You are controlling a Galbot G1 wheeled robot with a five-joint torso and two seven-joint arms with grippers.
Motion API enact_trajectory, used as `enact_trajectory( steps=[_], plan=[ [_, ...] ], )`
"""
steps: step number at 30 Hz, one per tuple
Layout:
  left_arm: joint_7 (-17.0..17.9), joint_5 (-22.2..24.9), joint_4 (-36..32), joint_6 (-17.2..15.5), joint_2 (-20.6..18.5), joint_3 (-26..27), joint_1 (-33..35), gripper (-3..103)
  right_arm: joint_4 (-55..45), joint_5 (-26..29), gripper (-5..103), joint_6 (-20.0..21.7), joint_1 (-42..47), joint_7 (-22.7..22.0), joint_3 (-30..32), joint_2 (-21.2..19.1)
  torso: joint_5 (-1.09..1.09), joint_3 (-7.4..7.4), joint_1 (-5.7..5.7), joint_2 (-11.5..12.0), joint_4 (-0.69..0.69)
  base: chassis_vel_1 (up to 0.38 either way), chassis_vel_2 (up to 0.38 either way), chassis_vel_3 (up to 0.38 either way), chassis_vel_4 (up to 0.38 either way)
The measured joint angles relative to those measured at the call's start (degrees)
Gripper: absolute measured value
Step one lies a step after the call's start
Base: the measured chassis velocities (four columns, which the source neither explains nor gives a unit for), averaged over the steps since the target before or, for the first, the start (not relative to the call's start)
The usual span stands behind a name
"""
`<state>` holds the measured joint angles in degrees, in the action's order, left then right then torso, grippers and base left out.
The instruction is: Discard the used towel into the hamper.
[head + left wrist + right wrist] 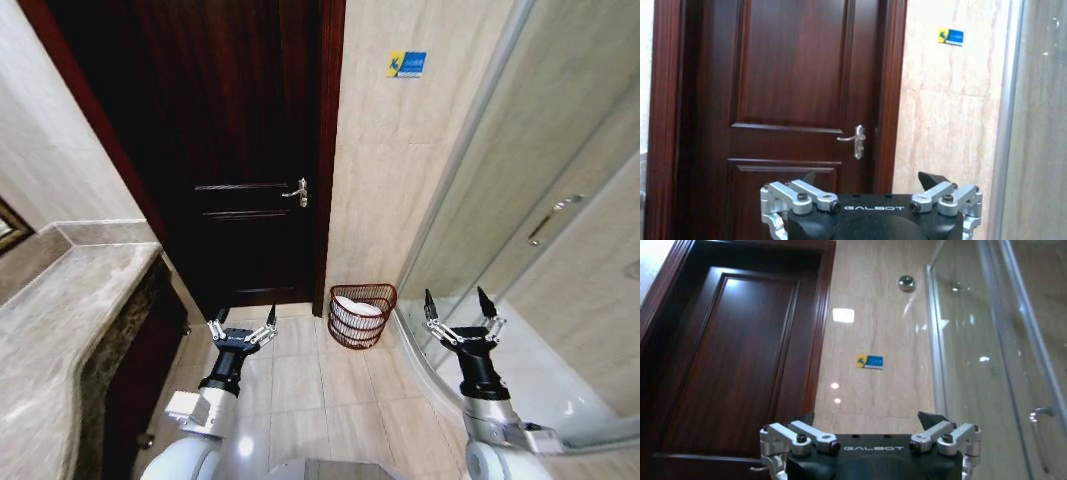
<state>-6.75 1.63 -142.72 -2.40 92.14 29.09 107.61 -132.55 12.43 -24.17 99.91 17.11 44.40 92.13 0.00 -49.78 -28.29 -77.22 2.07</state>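
Currently the small round reddish-brown wire hamper (362, 314) stands on the tiled floor by the far wall, right of the dark wooden door (235, 150), with white cloth (358, 306) inside. Left tool (242, 329) and right tool (461, 317) hover near, both released and empty. Risk: advancing could knock the hamper or strike the glass shower screen (530, 180) alongside the right tool.

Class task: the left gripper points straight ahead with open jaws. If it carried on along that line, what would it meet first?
Most likely the dark wooden door: the left gripper faces its panels, left of the handle. Nothing shows between, though depth is unclear.
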Motion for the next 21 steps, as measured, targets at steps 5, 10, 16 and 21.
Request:
enact_trajectory(
  steps=[5, 10, 16, 21],
  plan=[
    [0.0, 0.0, 0.0, 0.0, 0.0, 0.0, 0.0, 100, -0.5, 0.2, 100, -0.1, -0.2, 0.0, 0.1, -0.2, 0.00, -0.03, -0.07, 0.0, -0.01, -0.010, 0.005, 0.013, -0.007],
    [0.0, 0.0, 0.0, 0.0, 0.0, 0.0, 0.0, 100, -0.9, 0.4, 100, -0.1, -0.4, 0.0, 0.1, -0.2, 0.00, 0.40, 0.28, 0.8, -0.01, -0.052, 0.070, 0.071, -0.044],
    [0.0, 0.0, 0.0, 0.0, 0.0, 0.0, 0.0, 100, -1.6, 0.7, 100, -0.9, -0.4, 0.1, 0.4, -0.2, 0.00, 1.34, 1.20, 2.5, -0.02, 0.000, 0.000, 0.000, 0.000],
    [0.0, 0.0, 0.0, 0.0, 0.0, 0.0, 0.0, 100, -2.1, 1.0, 100, -2.2, 0.0, 1.0, 0.8, 0.0, 0.00, 2.37, 2.10, 4.5, -0.01, 0.000, 0.000, 0.000, 0.000]
  ],
)
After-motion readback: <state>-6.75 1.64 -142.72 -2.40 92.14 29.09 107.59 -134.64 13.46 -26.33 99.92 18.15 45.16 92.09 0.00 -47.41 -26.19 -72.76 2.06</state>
